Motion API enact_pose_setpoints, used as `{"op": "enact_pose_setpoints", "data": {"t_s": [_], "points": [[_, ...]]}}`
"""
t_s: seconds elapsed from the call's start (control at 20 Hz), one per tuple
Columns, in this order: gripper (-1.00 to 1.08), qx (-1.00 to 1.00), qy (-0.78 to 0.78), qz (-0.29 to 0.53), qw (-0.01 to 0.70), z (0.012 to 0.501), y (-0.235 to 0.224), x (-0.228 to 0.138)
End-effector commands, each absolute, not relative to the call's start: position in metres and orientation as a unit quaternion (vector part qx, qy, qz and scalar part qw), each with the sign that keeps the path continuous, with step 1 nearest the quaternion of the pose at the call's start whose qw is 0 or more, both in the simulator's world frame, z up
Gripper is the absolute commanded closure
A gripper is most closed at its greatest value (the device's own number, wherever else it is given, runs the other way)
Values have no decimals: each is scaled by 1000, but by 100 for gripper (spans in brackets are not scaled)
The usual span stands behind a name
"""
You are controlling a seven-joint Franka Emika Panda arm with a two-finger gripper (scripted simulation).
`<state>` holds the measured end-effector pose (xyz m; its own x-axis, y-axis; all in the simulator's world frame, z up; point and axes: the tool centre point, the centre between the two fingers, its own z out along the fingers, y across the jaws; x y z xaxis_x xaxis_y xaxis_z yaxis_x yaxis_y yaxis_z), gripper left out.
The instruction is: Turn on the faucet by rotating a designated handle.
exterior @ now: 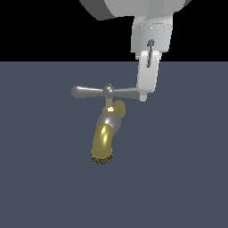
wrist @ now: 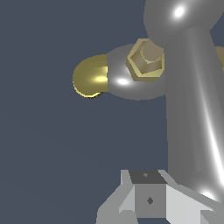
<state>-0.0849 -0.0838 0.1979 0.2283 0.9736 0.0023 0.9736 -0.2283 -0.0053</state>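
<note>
The faucet point(exterior: 106, 133) stands in mid-scene in the exterior view, its curved gold-brass spout turned down to a rough speckled rim. Its handle point(exterior: 89, 91) is a silver crossbar lying level across a small gold-tipped hub. My gripper point(exterior: 143, 95) hangs down from above at the exterior view's right, its fingers together in one block, the tip touching the outer end of the handle's right arm. In the wrist view the handle point(wrist: 192, 109) runs close beside my gripper point(wrist: 148, 183), not between the fingers, with the faucet point(wrist: 89, 76) beyond it.
A flat dark blue-grey floor point(exterior: 44, 187) lies all around the faucet, under a black background. The arm's white wrist point(exterior: 151, 35) is above the gripper.
</note>
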Motion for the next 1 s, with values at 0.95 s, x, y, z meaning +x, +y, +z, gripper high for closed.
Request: {"op": "enact_pose_setpoints", "data": {"t_s": [0.95], "points": [[108,-783,-622,1,2,198,-95,-32]]}}
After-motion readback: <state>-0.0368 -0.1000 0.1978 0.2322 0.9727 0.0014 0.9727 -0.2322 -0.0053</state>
